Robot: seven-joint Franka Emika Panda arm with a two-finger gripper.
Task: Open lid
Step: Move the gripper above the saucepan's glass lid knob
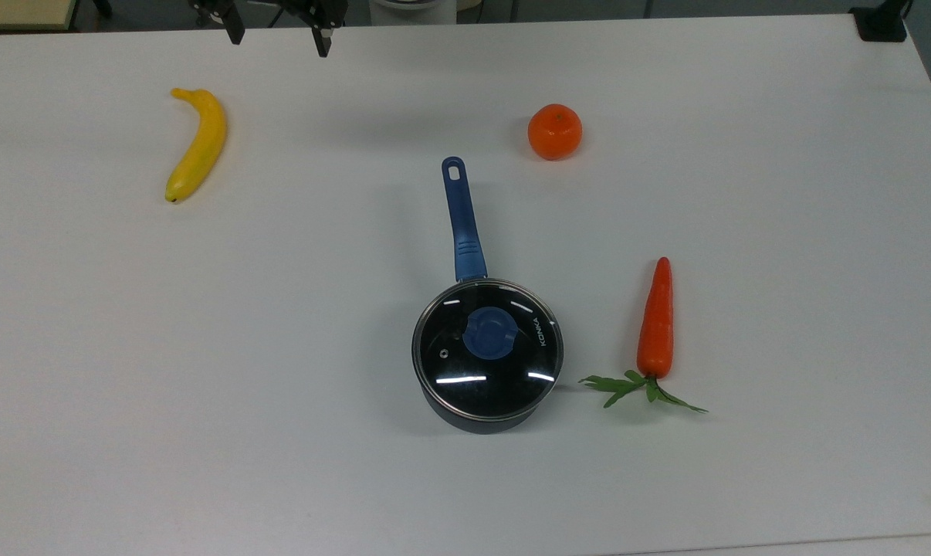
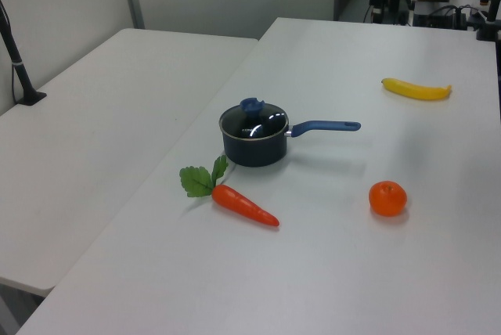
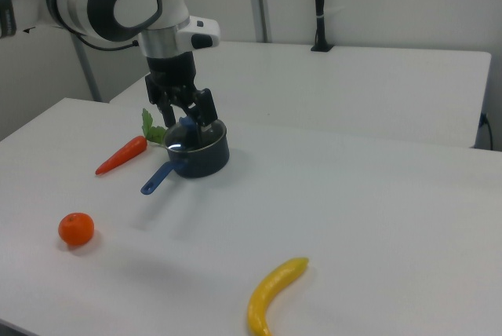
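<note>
Sitting: lid (image 1: 487, 351) closed on the saucepan (image 2: 252, 149), mid-table between carrot (image 1: 656, 320) and banana (image 1: 196, 144)
Gripper (image 1: 279, 29): fingers spread, empty, well apart from the lid
Risk: off-centre grip on the knob (image 1: 489, 333) could slip or drag the pan

We see a white table (image 1: 280, 347), a black saucepan (image 1: 481, 417) with blue handle (image 1: 462, 220), and a clear lid (image 1: 487, 349) with silver rim, blue knob (image 1: 490, 333) and white "KONKA" lettering. We see a yellow banana (image 1: 196, 145), an orange tangerine (image 1: 555, 132), an orange carrot (image 1: 657, 320) with green leaves, and a black gripper (image 1: 279, 31).
</note>
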